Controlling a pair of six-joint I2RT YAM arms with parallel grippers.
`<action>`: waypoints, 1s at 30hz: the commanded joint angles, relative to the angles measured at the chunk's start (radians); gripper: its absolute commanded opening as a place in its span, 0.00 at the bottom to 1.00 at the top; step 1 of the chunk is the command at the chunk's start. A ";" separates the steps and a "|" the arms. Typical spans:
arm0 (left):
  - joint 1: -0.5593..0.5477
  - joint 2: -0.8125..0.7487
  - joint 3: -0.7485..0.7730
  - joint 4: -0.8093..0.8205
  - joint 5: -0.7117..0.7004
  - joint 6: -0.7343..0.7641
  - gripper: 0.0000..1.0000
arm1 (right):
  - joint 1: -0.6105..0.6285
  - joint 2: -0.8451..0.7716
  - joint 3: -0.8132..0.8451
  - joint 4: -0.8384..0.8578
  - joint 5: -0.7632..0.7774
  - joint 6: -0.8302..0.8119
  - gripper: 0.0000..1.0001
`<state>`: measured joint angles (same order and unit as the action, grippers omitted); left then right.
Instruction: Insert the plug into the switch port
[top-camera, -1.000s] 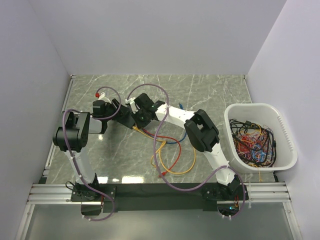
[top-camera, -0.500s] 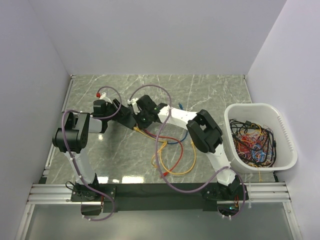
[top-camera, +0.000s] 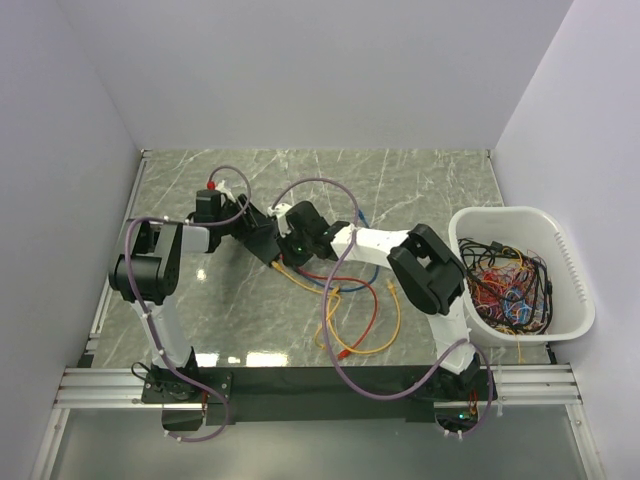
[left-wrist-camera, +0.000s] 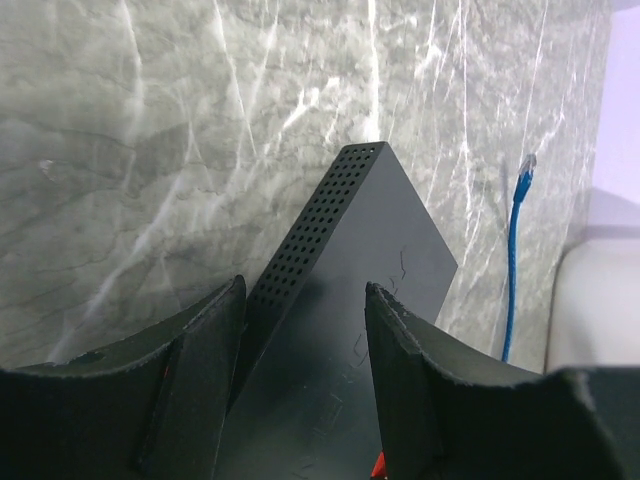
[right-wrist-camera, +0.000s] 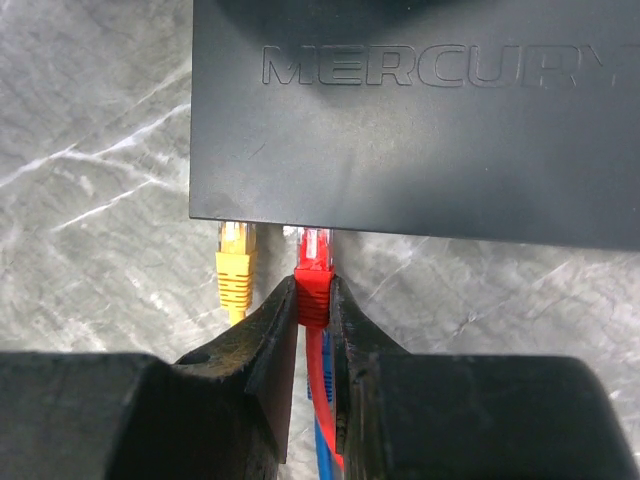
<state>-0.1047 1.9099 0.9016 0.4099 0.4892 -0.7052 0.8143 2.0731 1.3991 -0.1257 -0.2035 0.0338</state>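
Note:
The switch (right-wrist-camera: 420, 130) is a flat black box marked MERCURY. My right gripper (right-wrist-camera: 313, 295) is shut on the red plug (right-wrist-camera: 313, 272), whose clear tip meets the socket edge of the switch. A yellow plug (right-wrist-camera: 237, 268) sits in the socket to its left. My left gripper (left-wrist-camera: 303, 320) is shut on the switch (left-wrist-camera: 370, 250), one finger on each side of it. In the top view the left gripper (top-camera: 256, 230) and the right gripper (top-camera: 290, 244) meet at mid-table, and the switch is mostly hidden between them.
Red (top-camera: 372, 300) and yellow (top-camera: 385, 330) cables loop on the marble table (top-camera: 420, 190) towards the near edge. A blue cable (left-wrist-camera: 513, 250) lies beyond the switch. A white tub (top-camera: 565, 270) of tangled cables stands at the right. Walls close the left, back and right.
Both grippers and the switch have shifted right and slightly nearer. The left wrist has swung towards the back. The right elbow has moved right, and the cable loops were dragged right.

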 joint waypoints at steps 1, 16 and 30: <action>-0.006 0.038 0.020 -0.158 0.037 -0.001 0.58 | 0.011 -0.088 -0.012 0.124 0.004 0.041 0.00; -0.016 0.024 -0.174 -0.020 0.106 -0.039 0.58 | -0.006 0.071 0.172 0.101 0.035 0.110 0.00; -0.127 0.018 -0.309 0.107 0.124 -0.106 0.57 | 0.009 0.254 0.547 0.075 0.032 0.063 0.00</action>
<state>-0.1127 1.8832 0.6941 0.7425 0.4026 -0.7208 0.8143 2.2662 1.7790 -0.5030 -0.2047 0.0937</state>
